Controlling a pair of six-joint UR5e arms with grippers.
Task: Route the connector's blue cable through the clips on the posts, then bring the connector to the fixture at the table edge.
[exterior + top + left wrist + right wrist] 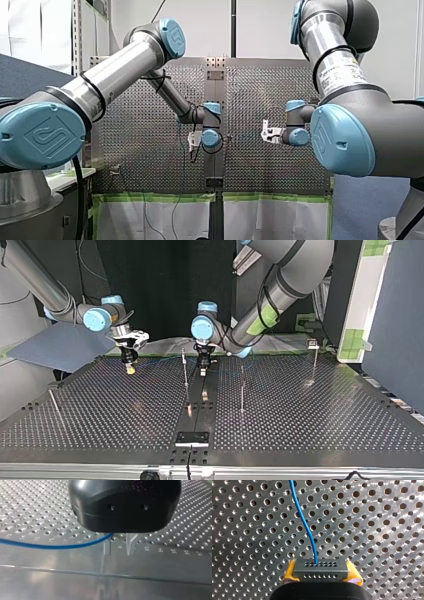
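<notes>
Connector (321,566) is clamped between the yellow pads (290,571) of my right gripper (322,573), over the table (374,530) at the top view's left rear. Cable (308,530) leaves the connector face and runs ahead over the holes. My left gripper (118,545) (metal fingers (107,547) slightly apart) hovers beside a middle post (185,369). The cable reaches one finger and is not pinched.

Thin blue cable (308,530); dark grey connector (321,568) dotted with rows of tiny holes; yellow pads (291,570); shiny silver bench (374,530) patterned with round holes.
</notes>
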